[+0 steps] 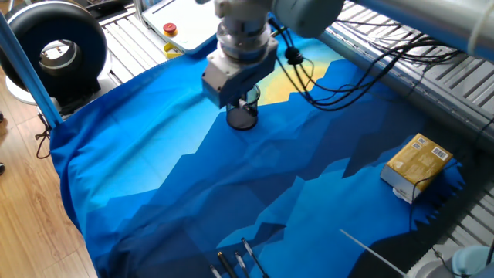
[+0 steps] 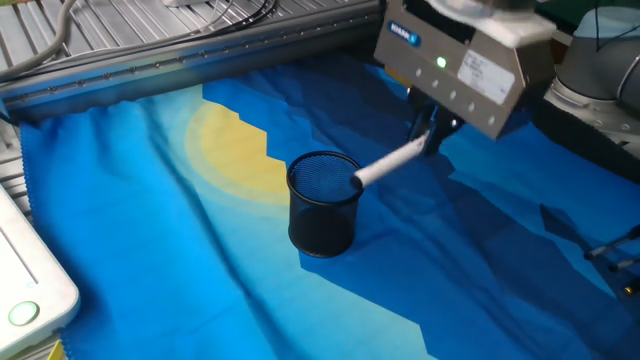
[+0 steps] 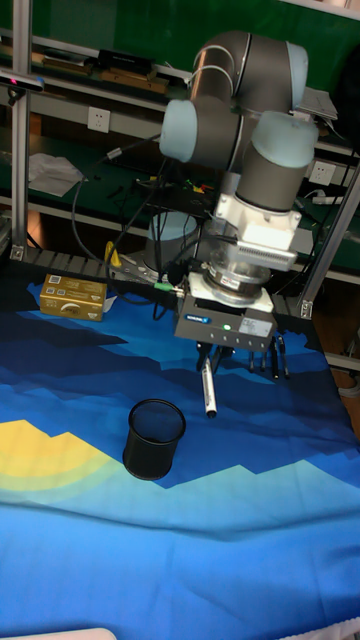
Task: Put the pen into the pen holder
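Note:
The pen holder (image 2: 322, 210) is a black mesh cup standing upright on the blue cloth, also seen in the tall fixed view (image 3: 154, 440) and partly behind the gripper body in one fixed view (image 1: 242, 116). My gripper (image 2: 432, 134) is shut on the pen (image 2: 388, 165), a slim white marker held at a slant. The pen's free end hangs at the cup's rim on its right side. In the tall fixed view the pen (image 3: 207, 386) points down from the gripper (image 3: 208, 357), up and to the right of the cup. In one fixed view the pen is partly hidden.
A yellow box (image 1: 417, 165) lies at the cloth's right edge. Dark pens (image 1: 235, 264) and a thin white rod (image 1: 372, 252) lie near the front edge. Black cables (image 1: 340, 81) trail behind the arm. A white device (image 2: 28, 290) sits at the left.

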Robot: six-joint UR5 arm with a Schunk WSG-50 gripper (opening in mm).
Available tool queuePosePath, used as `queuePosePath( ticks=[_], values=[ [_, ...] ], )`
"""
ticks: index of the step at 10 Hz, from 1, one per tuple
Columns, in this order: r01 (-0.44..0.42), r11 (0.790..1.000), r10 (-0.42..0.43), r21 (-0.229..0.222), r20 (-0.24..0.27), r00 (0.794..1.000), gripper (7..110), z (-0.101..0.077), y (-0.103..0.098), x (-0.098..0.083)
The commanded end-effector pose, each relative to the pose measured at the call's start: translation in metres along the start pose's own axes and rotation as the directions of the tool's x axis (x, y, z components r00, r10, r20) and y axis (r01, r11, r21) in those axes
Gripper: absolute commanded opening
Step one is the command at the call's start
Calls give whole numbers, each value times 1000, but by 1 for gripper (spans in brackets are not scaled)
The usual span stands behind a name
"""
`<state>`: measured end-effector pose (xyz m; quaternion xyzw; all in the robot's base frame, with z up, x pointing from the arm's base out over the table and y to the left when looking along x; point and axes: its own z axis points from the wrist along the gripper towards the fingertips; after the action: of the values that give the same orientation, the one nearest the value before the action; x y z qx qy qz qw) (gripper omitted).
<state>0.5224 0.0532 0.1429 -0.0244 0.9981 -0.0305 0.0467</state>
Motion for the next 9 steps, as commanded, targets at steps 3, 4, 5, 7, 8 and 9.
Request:
queuePosePath(
  ticks=[3,4,5,7,8,9],
  values=[
    [35,999,-35,-4,-10,999,7,-5,-31,26],
    [41,999,-41,-6,-11,999,7,-4,-38,30],
    [48,999,-48,3,-27,998,7,-4,-46,37],
    [56,998,-54,31,-72,996,7,1,-58,43],
    [50,998,-47,26,-94,994,7,6,-58,45],
    [49,998,-46,25,-125,991,7,12,-59,48]
  ],
)
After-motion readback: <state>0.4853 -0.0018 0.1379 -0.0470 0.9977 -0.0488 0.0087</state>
